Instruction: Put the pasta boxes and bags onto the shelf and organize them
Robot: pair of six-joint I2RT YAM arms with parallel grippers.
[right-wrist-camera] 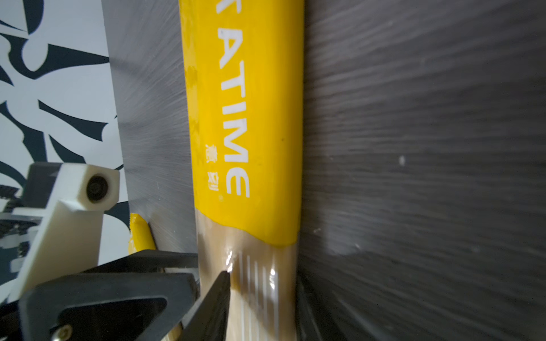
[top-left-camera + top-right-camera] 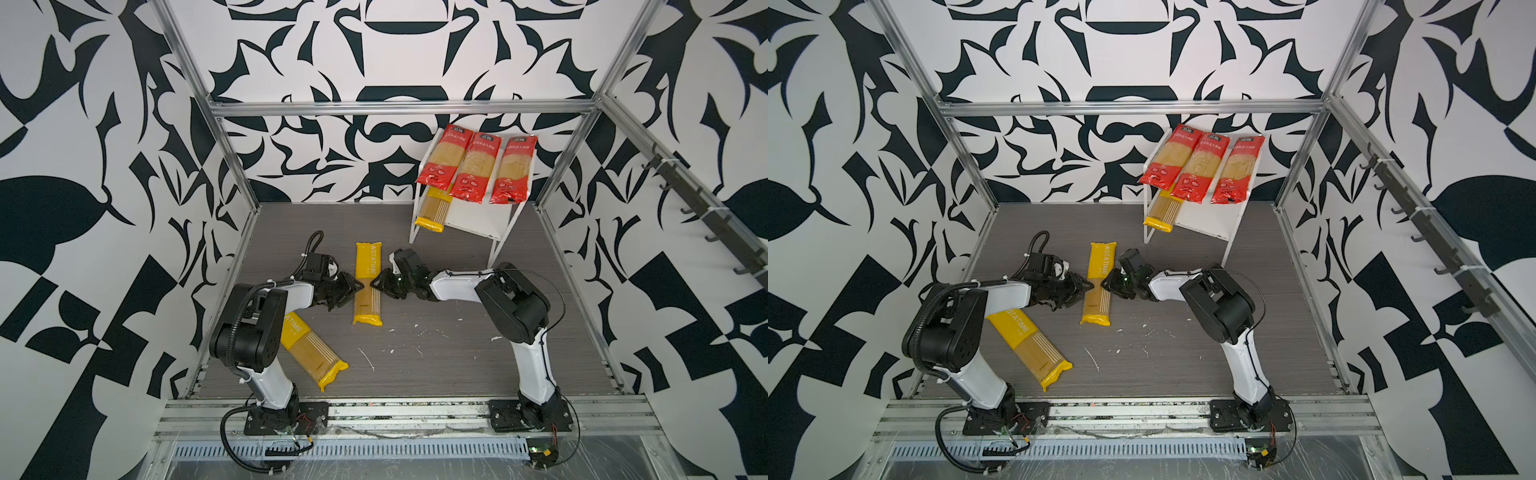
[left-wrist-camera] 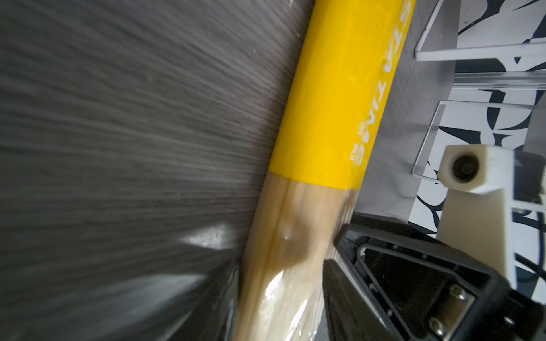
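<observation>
Robot laboratory test cell. An aluminium frame (image 2: pixel 399 109) carries patterned wall panels (image 2: pixel 83 124). Two robot arms (image 2: pixel 528 353) are bolted to a rail (image 2: pixel 407 411).

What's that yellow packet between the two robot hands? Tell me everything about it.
The yellow packet is a long, flat plastic spaghetti bag: yellow ends, white lettering, clear middle showing pale strands. It lies flat on the grey table. The left hand and right hand bracket its middle from opposite sides; grip unclear.

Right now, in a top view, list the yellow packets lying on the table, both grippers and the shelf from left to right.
Yellow packet partly under the left arm → left gripper → middle yellow packet → right gripper → shelf.
</observation>
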